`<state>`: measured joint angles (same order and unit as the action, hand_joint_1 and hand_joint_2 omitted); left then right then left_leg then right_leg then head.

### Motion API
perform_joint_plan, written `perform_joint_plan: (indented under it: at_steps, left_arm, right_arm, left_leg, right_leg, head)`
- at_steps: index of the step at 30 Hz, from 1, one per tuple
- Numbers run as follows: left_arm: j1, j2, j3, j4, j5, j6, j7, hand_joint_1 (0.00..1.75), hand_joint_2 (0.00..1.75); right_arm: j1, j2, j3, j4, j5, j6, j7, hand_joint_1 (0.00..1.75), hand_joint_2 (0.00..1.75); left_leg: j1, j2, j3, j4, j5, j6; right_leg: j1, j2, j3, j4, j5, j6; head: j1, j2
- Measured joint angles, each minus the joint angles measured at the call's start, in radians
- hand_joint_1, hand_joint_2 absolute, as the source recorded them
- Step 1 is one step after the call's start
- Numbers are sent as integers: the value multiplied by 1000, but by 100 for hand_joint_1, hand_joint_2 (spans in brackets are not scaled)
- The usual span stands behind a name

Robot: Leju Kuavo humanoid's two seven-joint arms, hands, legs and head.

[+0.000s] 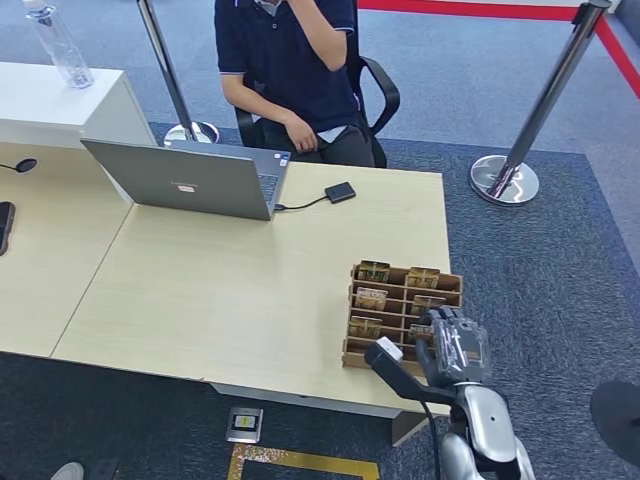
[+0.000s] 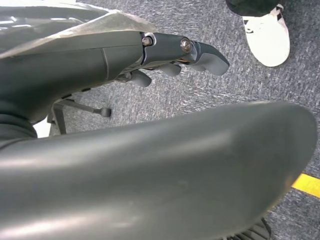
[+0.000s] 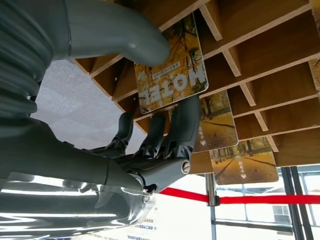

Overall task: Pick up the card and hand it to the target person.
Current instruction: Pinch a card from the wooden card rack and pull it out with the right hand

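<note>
A wooden card rack (image 1: 361,300) stands near the table's front right corner, with several hotel cards in its slots. My right hand (image 1: 453,345) hovers over the rack's near right end. In the right wrist view a card (image 3: 171,70) printed HOTEL, with an autumn tree picture, is pinched between the thick thumb and the dark fingers (image 3: 185,125) of my right hand (image 3: 151,130). It lies against the rack (image 3: 264,55). The target person (image 1: 290,60) sits across the table in a dark shirt. My left hand (image 2: 158,50) hangs over carpet, holding nothing.
A silver laptop (image 1: 189,180) and a small black device (image 1: 340,192) on a cable lie on the far side of the table (image 1: 226,290). Stanchion posts (image 1: 506,175) with a red belt stand on the right. A person's white shoe (image 2: 266,35) is on the carpet near my left hand.
</note>
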<state>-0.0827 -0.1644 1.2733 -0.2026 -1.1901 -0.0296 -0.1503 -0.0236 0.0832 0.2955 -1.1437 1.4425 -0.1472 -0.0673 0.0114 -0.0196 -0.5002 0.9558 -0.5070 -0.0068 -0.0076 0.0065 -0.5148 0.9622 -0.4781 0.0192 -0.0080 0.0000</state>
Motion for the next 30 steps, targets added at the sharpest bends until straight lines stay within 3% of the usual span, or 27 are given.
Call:
perform_joint_plan:
  at_steps: [4, 13, 19, 30]
  left_arm:
    - [0, 0, 0, 0, 0, 0, 0, 0, 0]
    - [0, 0, 0, 0, 0, 0, 0, 0, 0]
    - [0, 0, 0, 0, 0, 0, 0, 0, 0]
    - [1, 0, 0, 0, -1, 0, -2, 0, 0]
  right_arm:
    - [-6, 0, -3, 6, 0, -3, -2, 131, 175]
    - [-7, 6, -7, 8, 0, -11, -5, 139, 175]
    - [-3, 8, -8, 1, 2, -14, -6, 175, 175]
    - [42, 9, -2, -94, 10, -11, -43, 175, 175]
  left_leg:
    - [0, 0, 0, 0, 0, 0]
    - [0, 0, 1, 0, 0, 0]
    - [0, 0, 1, 0, 0, 0]
    - [0, 0, 1, 0, 0, 0]
  right_leg:
    - [0, 0, 0, 0, 0, 0]
    - [0, 0, 1, 0, 0, 0]
    - [0, 0, 1, 0, 0, 0]
    - [0, 0, 1, 0, 0, 0]
  head:
    - [0, 0]
    - [0, 0]
    - [0, 0]
    - [0, 0]
